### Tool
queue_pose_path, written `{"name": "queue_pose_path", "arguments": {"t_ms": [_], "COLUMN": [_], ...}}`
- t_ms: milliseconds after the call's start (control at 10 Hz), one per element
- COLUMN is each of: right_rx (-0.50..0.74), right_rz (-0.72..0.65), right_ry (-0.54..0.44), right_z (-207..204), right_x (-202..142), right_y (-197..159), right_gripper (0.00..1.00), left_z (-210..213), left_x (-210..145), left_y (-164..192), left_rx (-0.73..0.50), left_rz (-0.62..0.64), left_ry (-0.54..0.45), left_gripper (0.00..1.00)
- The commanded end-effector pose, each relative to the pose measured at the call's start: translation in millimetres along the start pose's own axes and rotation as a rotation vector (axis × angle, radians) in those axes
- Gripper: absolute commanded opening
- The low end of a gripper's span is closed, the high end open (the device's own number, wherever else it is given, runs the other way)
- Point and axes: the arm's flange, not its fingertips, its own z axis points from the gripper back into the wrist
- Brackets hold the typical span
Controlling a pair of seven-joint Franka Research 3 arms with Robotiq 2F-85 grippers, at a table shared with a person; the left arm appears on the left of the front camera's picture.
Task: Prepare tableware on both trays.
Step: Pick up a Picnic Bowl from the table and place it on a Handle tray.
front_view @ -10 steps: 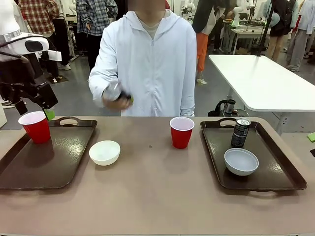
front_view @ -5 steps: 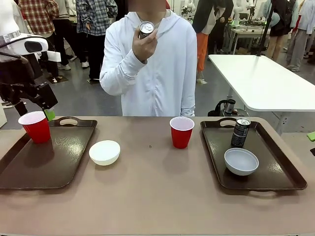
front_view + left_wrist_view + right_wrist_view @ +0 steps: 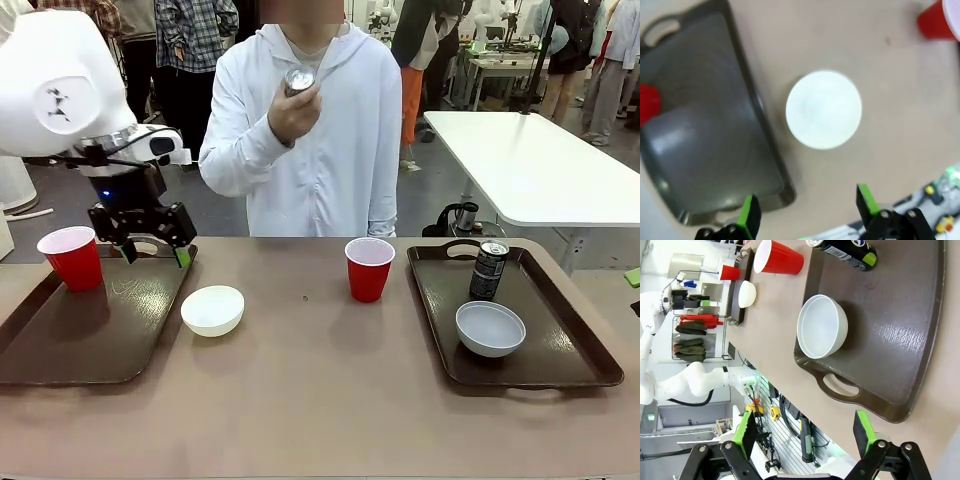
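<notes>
My left gripper (image 3: 152,248) hangs open over the far right corner of the left tray (image 3: 90,335), on which a red cup (image 3: 72,258) stands. The cream-white bowl (image 3: 212,310) sits on the table just right of that tray; in the left wrist view this bowl (image 3: 823,109) lies ahead of my open left gripper (image 3: 807,210). A second red cup (image 3: 369,268) stands mid-table. The right tray (image 3: 570,345) holds a dark can (image 3: 489,270) and the grey-white bowl (image 3: 490,328). My right gripper (image 3: 805,432) is open, off that tray's (image 3: 900,340) edge. The person holds another can (image 3: 298,80).
The person in a white hoodie (image 3: 320,150) stands at the far side of the table, can raised to chest height. A white table (image 3: 540,160) stands behind on the right. Bare tabletop (image 3: 320,400) stretches between the trays and along the near edge.
My left arm has swung right from the far left, now over the left tray's far right corner near the cream-white bowl. The person lifted the can from waist to chest height.
</notes>
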Motion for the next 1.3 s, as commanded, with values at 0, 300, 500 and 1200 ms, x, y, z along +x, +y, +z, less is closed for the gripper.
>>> {"name": "queue_pose_path", "arguments": {"t_ms": [0, 300, 500, 1200], "right_rx": [0.017, 0.017, 0.017, 0.017], "right_rz": [0.013, 0.013, 0.013, 0.013], "right_ry": [-0.009, -0.009, -0.009, -0.009], "right_z": [-0.9, -0.9, -0.9, -0.9], "right_x": [-1.8, -1.8, -1.8, -1.8], "right_y": [1.6, 1.6, 1.6, 1.6], "right_gripper": [1.00, 1.00, 1.00, 1.00], "left_z": [-5.8, -16.1, 28.0, 26.6], "left_x": [9.1, -5.3, -79.5, -75.8], "left_y": [-9.9, -16.0, -7.4, -1.9], "left_rx": [0.050, 0.074, 0.174, 0.167], "left_rz": [0.028, 0.011, -0.086, -0.032], "left_ry": [-0.017, 0.042, 0.100, 0.120], "left_gripper": [1.00, 1.00, 1.00, 1.00]}}
